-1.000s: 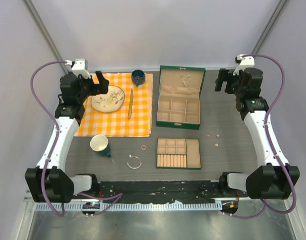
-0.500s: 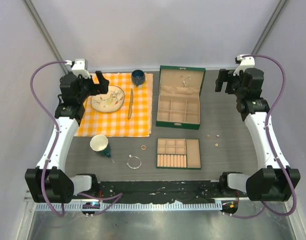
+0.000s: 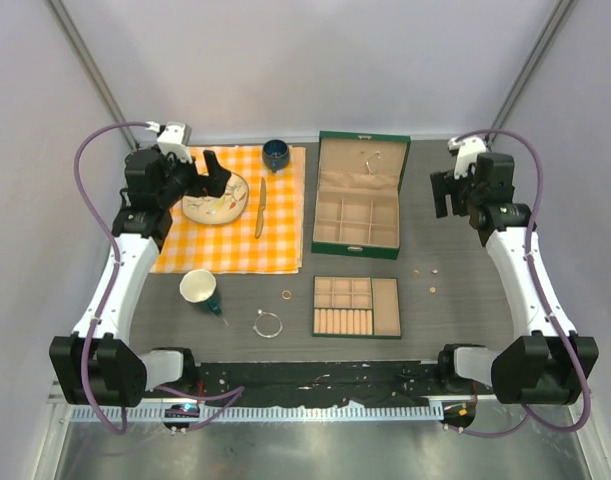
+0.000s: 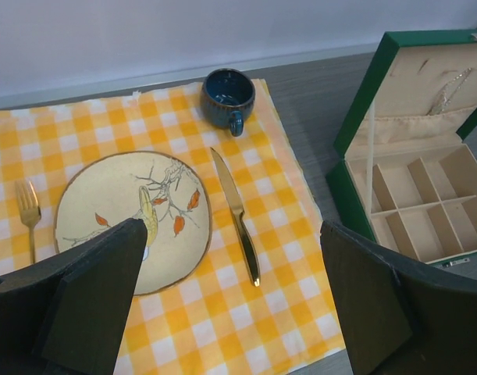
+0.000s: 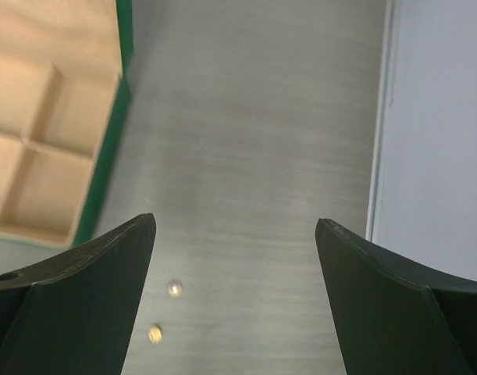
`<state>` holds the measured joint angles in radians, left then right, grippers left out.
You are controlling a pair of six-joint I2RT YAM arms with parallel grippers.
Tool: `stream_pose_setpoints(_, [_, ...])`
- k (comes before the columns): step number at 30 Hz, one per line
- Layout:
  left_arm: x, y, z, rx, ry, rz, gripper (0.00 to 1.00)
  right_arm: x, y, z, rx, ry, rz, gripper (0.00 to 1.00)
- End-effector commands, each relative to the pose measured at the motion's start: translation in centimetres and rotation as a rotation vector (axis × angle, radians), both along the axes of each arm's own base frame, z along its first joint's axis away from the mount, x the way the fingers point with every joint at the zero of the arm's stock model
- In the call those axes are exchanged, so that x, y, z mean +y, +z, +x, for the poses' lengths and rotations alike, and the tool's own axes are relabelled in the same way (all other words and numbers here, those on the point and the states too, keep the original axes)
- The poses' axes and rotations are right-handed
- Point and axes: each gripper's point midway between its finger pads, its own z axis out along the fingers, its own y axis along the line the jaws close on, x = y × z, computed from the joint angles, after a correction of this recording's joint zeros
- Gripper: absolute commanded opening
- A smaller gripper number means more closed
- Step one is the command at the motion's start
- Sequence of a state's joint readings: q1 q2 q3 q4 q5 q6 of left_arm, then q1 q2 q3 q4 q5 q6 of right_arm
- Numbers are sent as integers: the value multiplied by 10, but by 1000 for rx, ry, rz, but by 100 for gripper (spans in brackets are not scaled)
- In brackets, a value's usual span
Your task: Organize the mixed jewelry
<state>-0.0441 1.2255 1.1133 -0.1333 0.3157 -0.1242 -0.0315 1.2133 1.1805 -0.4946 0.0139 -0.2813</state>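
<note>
Both jaws just shifted: right jaws, wide open and empty, now tip down with two studs (image 5: 174, 288) on the surface (image 5: 246, 156) lying low between them, left jaws open, empty above the plate (image 4: 105, 203), gold ring (image 3: 286, 295) and wire bangle (image 3: 268, 324) far from both, so nothing sorted yet.

A plate (image 4: 105, 203), knife (image 4: 236, 215), fork (image 4: 27, 215) and blue cup (image 4: 228, 95) lie on a checked cloth (image 4: 285, 258), beside an open green box (image 3: 355, 251).
</note>
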Motion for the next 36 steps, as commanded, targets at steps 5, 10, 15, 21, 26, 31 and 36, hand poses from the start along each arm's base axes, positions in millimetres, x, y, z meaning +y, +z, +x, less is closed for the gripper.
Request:
stream_pose_setpoints(5, [-15,-2,-5,10,-96,8,100,-4,-114,-56,382,166,-156,79])
stream_pose_setpoints(10, [-18,-5,-5,18,-110,0,100,9,-161,-77,502,313,-136,74])
stream_pose_setpoints(15, [-20,-5,-6,18,-127,-2,100,10,-188,-75,578,340,-80,63])
stream_pose_setpoints(21, [-24,-9,-9,25,-148,-1,100,3,-204,-69,608,348,-49,60])
stream_pose_setpoints(26, [-23,-10,-8,23,-145,2,100,2,-210,-67,612,357,-26,60])
stream_pose_setpoints(31, [-24,-11,-9,24,-156,2,100,3,-215,-65,624,366,-12,57])
stream_pose_setpoints(36, [-24,-10,-9,20,-159,6,100,1,-220,-63,636,365,-4,53])
